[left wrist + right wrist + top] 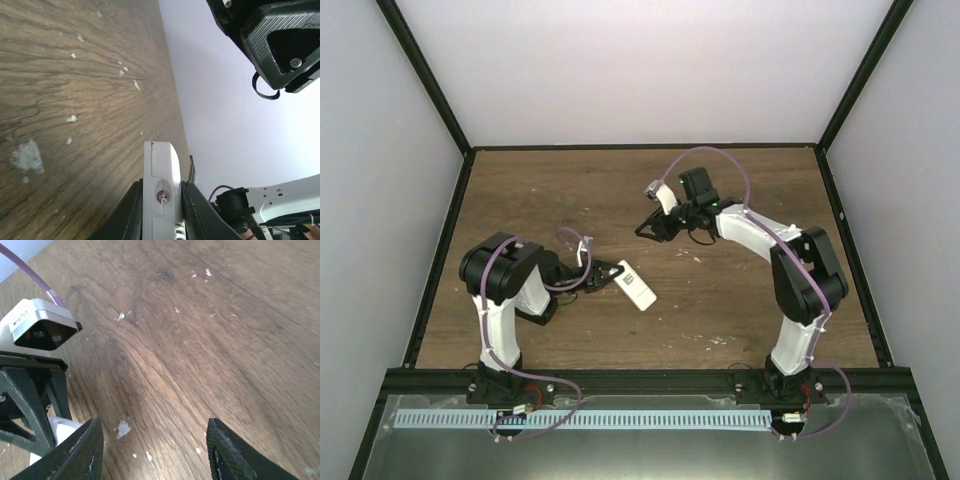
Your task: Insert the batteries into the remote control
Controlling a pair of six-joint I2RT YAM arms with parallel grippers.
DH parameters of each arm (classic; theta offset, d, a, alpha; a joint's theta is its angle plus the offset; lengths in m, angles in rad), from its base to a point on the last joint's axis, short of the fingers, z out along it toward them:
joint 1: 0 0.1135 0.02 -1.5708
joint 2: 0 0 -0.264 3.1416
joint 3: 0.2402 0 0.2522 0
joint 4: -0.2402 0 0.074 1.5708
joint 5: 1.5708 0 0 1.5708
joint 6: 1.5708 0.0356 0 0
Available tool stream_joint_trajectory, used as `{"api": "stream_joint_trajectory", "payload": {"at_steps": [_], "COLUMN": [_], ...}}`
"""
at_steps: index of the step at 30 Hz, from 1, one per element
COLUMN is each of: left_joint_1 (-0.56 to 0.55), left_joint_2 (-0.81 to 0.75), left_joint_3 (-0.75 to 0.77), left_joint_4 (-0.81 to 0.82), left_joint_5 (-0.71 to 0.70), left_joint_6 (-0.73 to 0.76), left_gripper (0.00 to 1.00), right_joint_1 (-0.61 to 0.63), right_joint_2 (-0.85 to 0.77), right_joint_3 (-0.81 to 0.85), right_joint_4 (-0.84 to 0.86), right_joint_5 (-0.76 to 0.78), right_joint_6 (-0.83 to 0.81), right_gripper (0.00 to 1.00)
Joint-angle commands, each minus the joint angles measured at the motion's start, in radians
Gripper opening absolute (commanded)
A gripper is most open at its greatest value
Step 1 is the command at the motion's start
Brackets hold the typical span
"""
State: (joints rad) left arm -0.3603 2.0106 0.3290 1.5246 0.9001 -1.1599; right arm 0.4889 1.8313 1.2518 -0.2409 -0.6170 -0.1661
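While the small flat white rectangular remote control (636,285) was pinched at one end between the black fingers of the left gripper (616,272), its other end was pointed out over the brown wood-grain table (740,300), left of the middle. In the left wrist view its thin edge was seen clamped on both sides. Whether it touched the wood could not be told. The right gripper (642,229) was poised farther back, apart from the remote control, its jaws spread with only bare wood seen between them.

the remote control (161,175) runs off the left wrist view's bottom edge.
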Motion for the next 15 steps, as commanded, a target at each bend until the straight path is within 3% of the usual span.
{"api": "stream_joint_trajectory", "payload": {"at_steps": [1,5,11,15], "left_joint_1": [0.001,0.002,0.002,0.000], "left_joint_2": [-0.050,-0.099,-0.167,-0.220], "left_joint_3": [0.030,0.039,0.053,0.058], "left_joint_4": [0.082,0.082,0.080,0.080], "left_joint_5": [0.042,0.053,0.102,0.143], "left_joint_6": [-0.047,-0.091,-0.150,-0.183], "left_gripper": [0.00,0.00,0.00,0.00], "right_joint_1": [-0.049,-0.065,-0.065,-0.064], "right_joint_2": [-0.112,-0.187,-0.254,-0.288], "right_joint_3": [-0.043,-0.085,-0.159,-0.164], "right_joint_4": [-0.088,-0.166,-0.196,-0.260], "right_joint_5": [-0.009,-0.089,-0.358,-0.426], "right_joint_6": [0.004,0.011,0.074,0.072], "right_gripper": [0.50,0.51,0.52,0.53]}}
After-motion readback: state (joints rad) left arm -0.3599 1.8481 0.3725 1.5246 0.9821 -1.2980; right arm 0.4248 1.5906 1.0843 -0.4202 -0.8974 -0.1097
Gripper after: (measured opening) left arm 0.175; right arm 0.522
